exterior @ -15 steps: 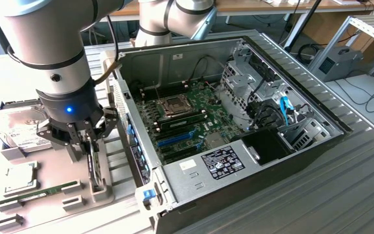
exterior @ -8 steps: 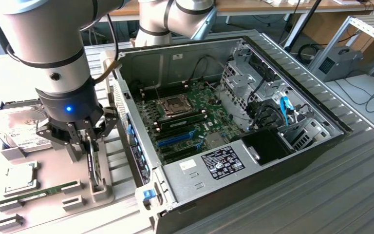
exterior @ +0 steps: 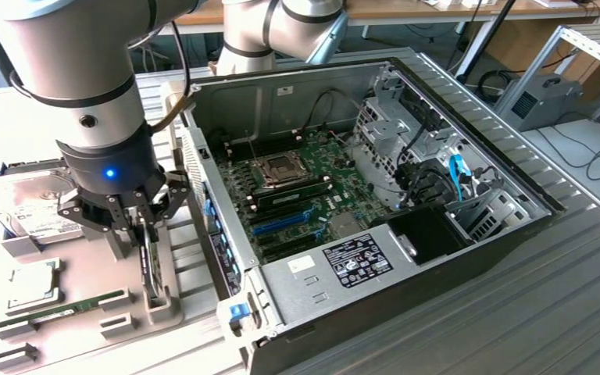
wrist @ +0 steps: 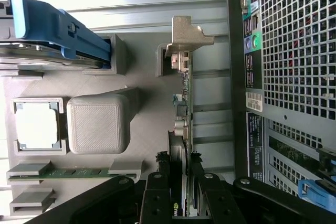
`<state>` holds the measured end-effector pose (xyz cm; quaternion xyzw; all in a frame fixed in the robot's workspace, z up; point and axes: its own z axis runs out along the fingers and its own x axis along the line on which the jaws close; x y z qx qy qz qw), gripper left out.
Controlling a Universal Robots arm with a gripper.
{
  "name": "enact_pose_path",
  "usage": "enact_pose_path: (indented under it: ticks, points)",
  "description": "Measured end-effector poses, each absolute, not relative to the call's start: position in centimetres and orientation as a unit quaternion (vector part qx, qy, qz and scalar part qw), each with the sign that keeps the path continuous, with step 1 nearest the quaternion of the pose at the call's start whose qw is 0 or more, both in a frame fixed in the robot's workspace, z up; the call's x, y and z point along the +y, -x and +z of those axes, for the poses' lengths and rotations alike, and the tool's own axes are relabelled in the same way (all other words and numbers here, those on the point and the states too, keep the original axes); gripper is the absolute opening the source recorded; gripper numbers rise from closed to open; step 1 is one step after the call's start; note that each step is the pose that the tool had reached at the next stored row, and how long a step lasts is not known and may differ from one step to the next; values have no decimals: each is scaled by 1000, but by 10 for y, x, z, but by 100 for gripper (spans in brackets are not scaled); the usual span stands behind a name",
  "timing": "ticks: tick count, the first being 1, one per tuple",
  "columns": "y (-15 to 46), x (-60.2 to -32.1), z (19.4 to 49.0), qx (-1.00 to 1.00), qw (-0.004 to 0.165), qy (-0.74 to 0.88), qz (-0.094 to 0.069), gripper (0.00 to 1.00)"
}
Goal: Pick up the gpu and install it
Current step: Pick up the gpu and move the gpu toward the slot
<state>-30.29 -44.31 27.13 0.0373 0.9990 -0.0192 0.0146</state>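
Open computer case (exterior: 487,250) lying on the ribbed metal counter (exterior: 561,312), with a grey parts tray (exterior: 81,262) beside it at the exterior view's left. The motherboard (exterior: 300,195) is exposed inside the case. The arm (exterior: 91,117) is lowered over the tray at the exterior view's lower left. The gpu (exterior: 154,269) is seen standing on edge in a slotted holder of the tray, close to the case's rear panel. Its upper part is enclosed by the jaws, which are clenched on the card's two faces.

In the wrist view the gpu (wrist: 185,103) is shown edge-on, its metal bracket seated in the holder's far end and its near end clamped between the two black fingers (wrist: 160,182). The perforated rear panel of the case (wrist: 294,51) runs alongside it. Also held in the tray (wrist: 142,140) are a hard drive (exterior: 29,207) (wrist: 52,30), a processor (exterior: 34,287) (wrist: 35,124) and a green memory stick (exterior: 66,310) (wrist: 73,172), each in its own recess and apart from the card.
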Motion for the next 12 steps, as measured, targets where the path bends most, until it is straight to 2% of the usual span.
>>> enact_pose_path:
  ticks: [12]
  points:
    - [303,-443,274,999,15,-37,-19,26]
